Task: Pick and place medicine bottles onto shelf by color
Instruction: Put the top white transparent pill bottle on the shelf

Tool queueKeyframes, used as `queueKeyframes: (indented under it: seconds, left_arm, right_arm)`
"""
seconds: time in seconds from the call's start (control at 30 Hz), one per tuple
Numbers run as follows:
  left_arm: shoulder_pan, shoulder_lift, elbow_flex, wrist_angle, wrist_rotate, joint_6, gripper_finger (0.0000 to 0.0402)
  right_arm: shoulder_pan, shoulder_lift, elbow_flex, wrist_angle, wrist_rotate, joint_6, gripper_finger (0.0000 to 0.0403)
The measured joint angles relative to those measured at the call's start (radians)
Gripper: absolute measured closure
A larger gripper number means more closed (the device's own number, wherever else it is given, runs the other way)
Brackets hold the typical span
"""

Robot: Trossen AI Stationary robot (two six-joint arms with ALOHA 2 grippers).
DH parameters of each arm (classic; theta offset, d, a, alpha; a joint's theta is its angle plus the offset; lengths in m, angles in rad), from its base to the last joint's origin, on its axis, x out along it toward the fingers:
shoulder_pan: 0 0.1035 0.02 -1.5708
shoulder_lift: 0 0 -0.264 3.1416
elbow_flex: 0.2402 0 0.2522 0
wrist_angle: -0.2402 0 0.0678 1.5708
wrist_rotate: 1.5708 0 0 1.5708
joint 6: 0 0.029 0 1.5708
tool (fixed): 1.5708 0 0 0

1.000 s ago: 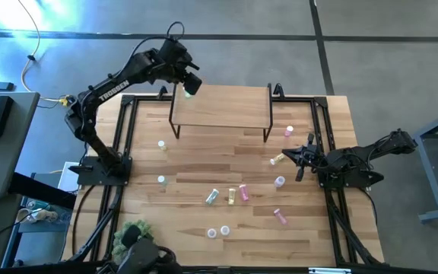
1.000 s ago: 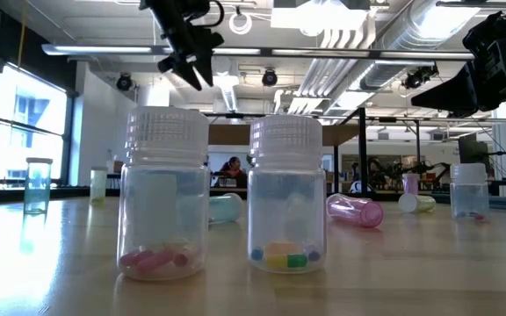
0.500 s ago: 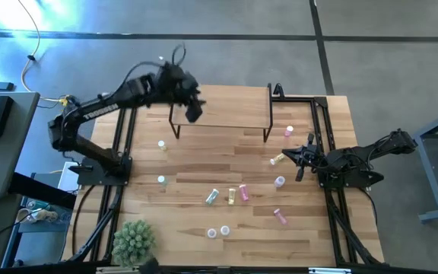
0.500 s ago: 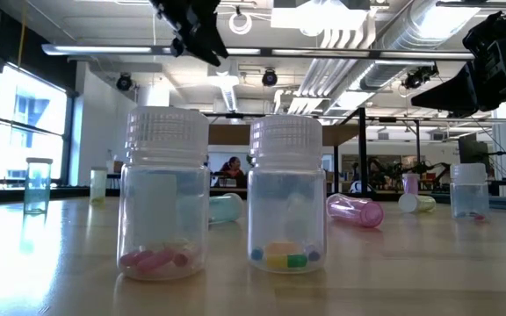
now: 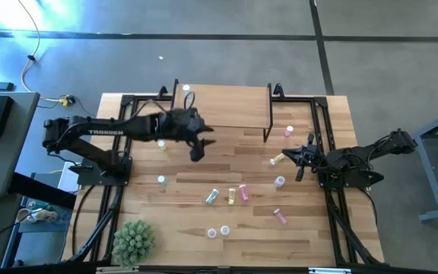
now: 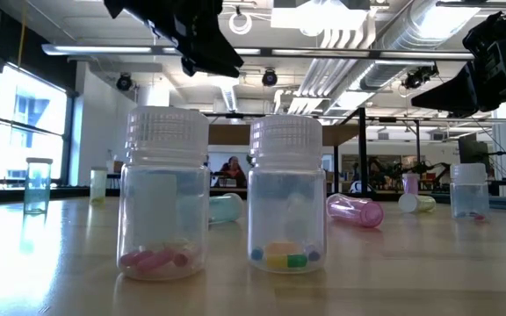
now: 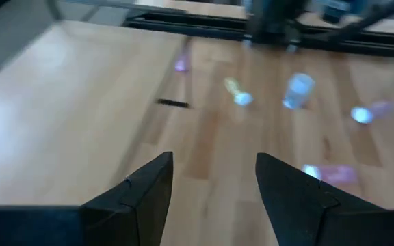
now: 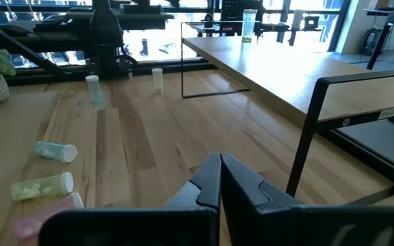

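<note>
The shelf (image 5: 223,106) stands at the table's far side. One pale green bottle (image 5: 186,89) stands upright on its far left corner. Several medicine bottles stand or lie on the table: a yellow one (image 5: 232,195), a pink one (image 5: 243,193), a green one (image 5: 212,196) and another pink one (image 5: 280,217). My left gripper (image 5: 197,149) hovers open and empty above the table, just in front of the shelf's left legs; its wrist view shows bare wood between the fingers (image 7: 214,184). My right gripper (image 5: 303,160) rests shut at the right, holding nothing.
Two capped bottles (image 6: 167,193) (image 6: 288,193) stand close to the near edge (image 5: 218,231). A spiky green plant ball (image 5: 134,241) sits at the near left corner. Black rails (image 5: 120,137) run along both sides of the table. Loose bottles (image 5: 161,180) (image 5: 288,132) dot the left and right.
My left gripper has drawn back from the shelf's far left corner, gone toward the table's near edge and come down in front of the shelf, tipping from steeply downward to nearer level. The green bottle stays standing on the shelf.
</note>
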Motion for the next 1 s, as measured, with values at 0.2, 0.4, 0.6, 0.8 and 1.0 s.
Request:
queueKeyframes:
  seconds: [0.2,0.4,0.6,0.8,1.0]
  left_arm:
    - [-0.119,0.000,-0.086,0.158,-0.001,-0.030,0.0204]
    - [-0.220,0.000,-0.178,0.285,0.001,-0.124,0.0204]
    - [-0.299,-0.012,-0.247,0.360,-0.012,-0.255,0.0204]
    - [-0.361,-0.012,-0.291,0.419,-0.034,-0.299,0.0204]
    - [-0.385,-0.012,-0.292,0.431,-0.051,-0.302,0.0204]
  right_arm:
    - [0.000,0.000,0.000,0.000,0.000,0.000,0.0403]
    - [0.000,0.000,0.000,0.000,0.000,0.000,0.0403]
    - [0.000,0.000,0.000,0.000,0.000,0.000,0.0403]
    - [0.000,0.000,0.000,0.001,0.000,0.019,0.0403]
    - [0.000,0.000,0.000,0.005,-0.038,0.045,0.0403]
